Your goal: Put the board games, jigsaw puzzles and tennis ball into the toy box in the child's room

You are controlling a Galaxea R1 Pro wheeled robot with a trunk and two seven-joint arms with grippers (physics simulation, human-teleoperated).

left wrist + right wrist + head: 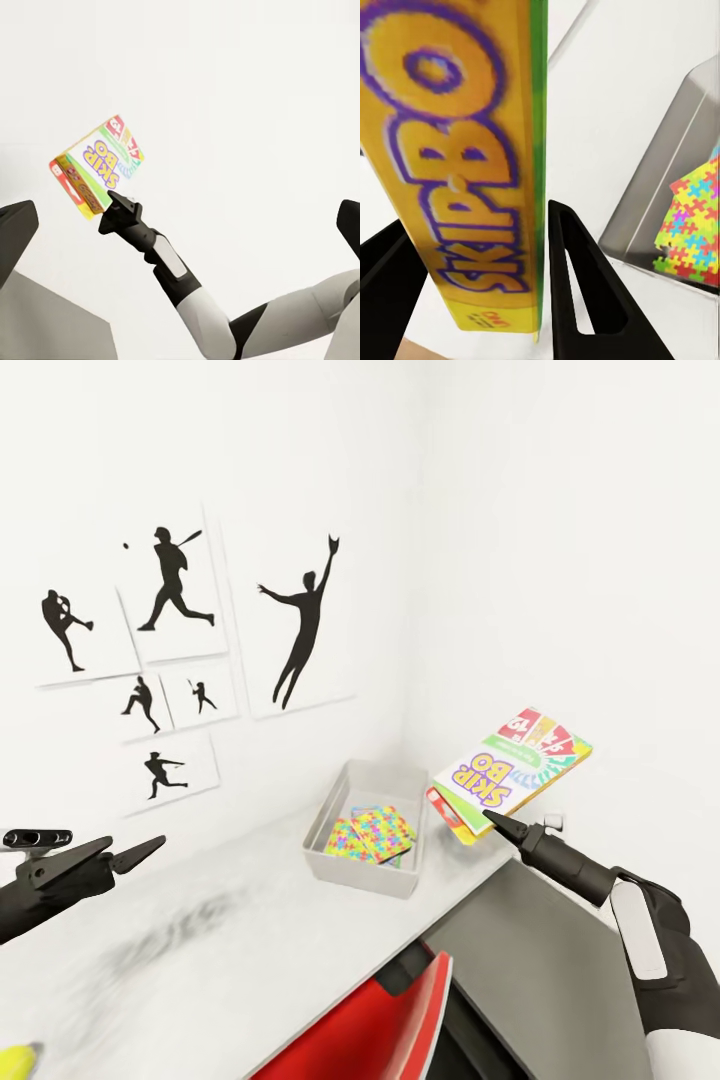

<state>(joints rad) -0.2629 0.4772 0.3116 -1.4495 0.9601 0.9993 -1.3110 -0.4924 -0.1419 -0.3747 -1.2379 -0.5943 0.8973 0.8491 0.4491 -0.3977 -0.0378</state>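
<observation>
My right gripper (488, 816) is shut on the lower edge of the green-yellow-red SKIP-BO board game (512, 768), which hangs tilted in the air just right of the toy box (338, 800). The grey toy box stands on the table (200, 940) by the wall corner, with the bright jigsaw puzzles (375, 832) lying inside. In the right wrist view the game (465, 150) sits between both fingers (577, 277), with the toy box (660, 172) and puzzles (694, 217) beyond. My left gripper (138, 842) hovers open over the table's left side. The tennis ball (15, 1060) peeks in at the bottom left corner.
White walls meet behind the toy box; black athlete silhouettes (180, 580) hang on the left wall. The lower dark grey wing (540, 960) of the table lies under my right arm. A red object (380, 1020) stands at the table's near edge.
</observation>
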